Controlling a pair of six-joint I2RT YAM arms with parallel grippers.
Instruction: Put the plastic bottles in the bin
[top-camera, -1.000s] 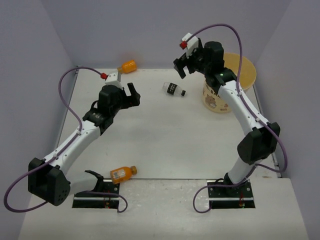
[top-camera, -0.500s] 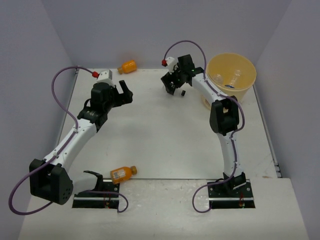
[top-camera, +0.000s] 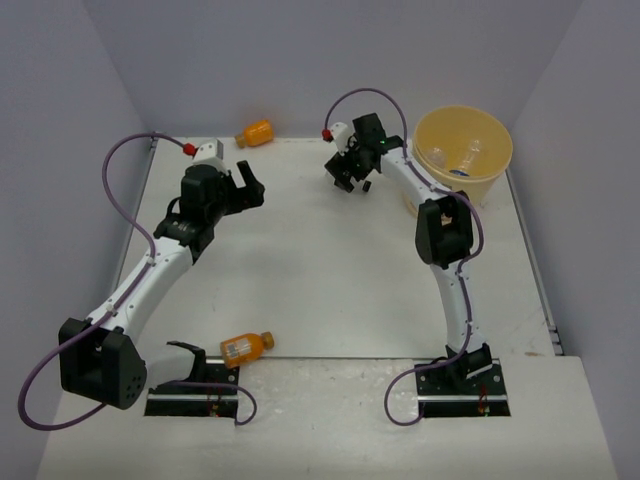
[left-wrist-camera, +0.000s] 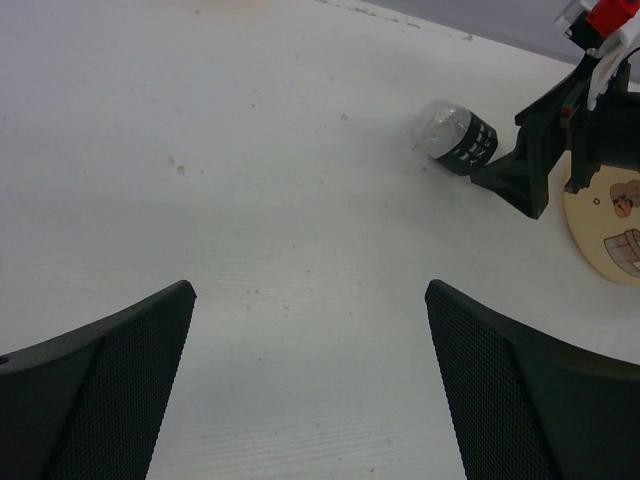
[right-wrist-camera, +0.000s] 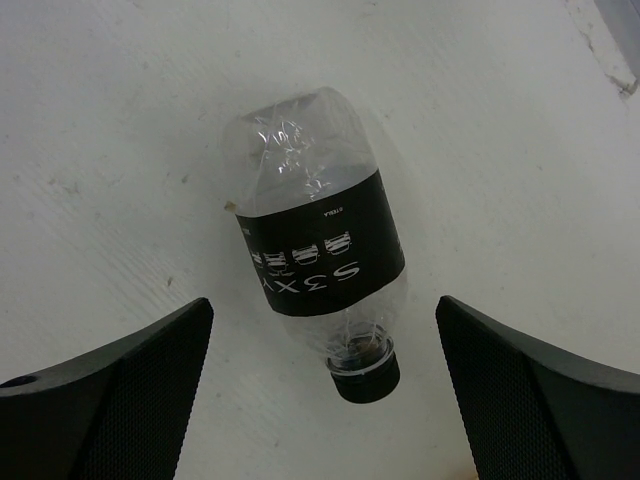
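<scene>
A clear bottle with a black label (right-wrist-camera: 318, 245) lies on its side on the white table, cap toward the camera. My right gripper (right-wrist-camera: 322, 303) is open and low over it, one finger on each side of the cap end, not touching. In the top view this gripper (top-camera: 343, 176) hides most of that bottle. My left gripper (top-camera: 250, 188) is open and empty over bare table (left-wrist-camera: 308, 292); its view shows the same bottle (left-wrist-camera: 456, 138) far ahead. One orange bottle (top-camera: 256, 132) lies at the back edge. Another (top-camera: 245, 345) lies near the left base. The pale-yellow bin (top-camera: 494, 163) stands back right.
Clear bottles (top-camera: 466, 157) lie inside the bin. The bin's printed side (left-wrist-camera: 606, 232) stands just right of the right gripper (left-wrist-camera: 535, 165) in the left wrist view. Grey walls enclose the table on three sides. Purple cables loop off both wrists.
My right arm has swung from high beside the bin down and left to sit over the black-label bottle. My left gripper has shifted slightly back and left, still open.
</scene>
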